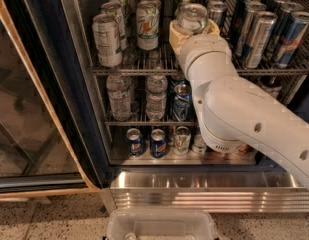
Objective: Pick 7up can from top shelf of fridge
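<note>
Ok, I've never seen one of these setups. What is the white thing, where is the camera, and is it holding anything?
The white thing is a robot arm reaching into an open fridge. The single camera looks at the shelves from outside. The arm's gripper sits around a silver-topped can on the top shelf. That can's label is hidden, and whether it is clamped cannot be told. To its left in the picture stand a 7up can and a plain white can; slim blue-silver cans stand to the right. Water bottles fill the shelf below.

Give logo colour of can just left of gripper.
Green on the 7up can, camera view; gripper at top shelf.
</note>
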`<state>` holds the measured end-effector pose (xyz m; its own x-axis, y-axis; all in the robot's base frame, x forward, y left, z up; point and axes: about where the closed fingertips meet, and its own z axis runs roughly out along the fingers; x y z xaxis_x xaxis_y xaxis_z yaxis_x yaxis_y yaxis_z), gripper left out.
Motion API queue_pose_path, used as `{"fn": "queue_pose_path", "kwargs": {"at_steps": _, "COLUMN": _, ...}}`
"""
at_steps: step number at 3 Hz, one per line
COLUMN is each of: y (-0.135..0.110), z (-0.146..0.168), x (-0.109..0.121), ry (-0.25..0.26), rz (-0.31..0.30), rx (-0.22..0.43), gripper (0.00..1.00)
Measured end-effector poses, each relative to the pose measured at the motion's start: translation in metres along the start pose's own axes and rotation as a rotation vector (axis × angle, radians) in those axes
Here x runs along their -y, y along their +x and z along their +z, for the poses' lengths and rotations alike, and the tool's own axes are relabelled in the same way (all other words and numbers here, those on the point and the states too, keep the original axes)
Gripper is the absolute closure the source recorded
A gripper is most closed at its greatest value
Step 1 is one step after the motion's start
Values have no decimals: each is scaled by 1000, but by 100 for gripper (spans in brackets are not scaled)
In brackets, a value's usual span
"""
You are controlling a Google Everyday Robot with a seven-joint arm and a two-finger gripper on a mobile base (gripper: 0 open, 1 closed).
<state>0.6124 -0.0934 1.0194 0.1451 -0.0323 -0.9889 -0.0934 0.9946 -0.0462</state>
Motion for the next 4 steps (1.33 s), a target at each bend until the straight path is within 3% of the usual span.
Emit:
{"fn": "queue_pose_path", "kwargs": {"at_steps": 3, "y": -10, "z": -25, "x": 8, "ry": 16, "rz": 12, "rx": -47, "gripper": 100}}
{"fn": "queue_pose_path", "kwargs": {"at_steps": 4, "y": -9, "z": -35, "x": 14, "ry": 18, "rz": 45, "rx": -69, "gripper": 100}}
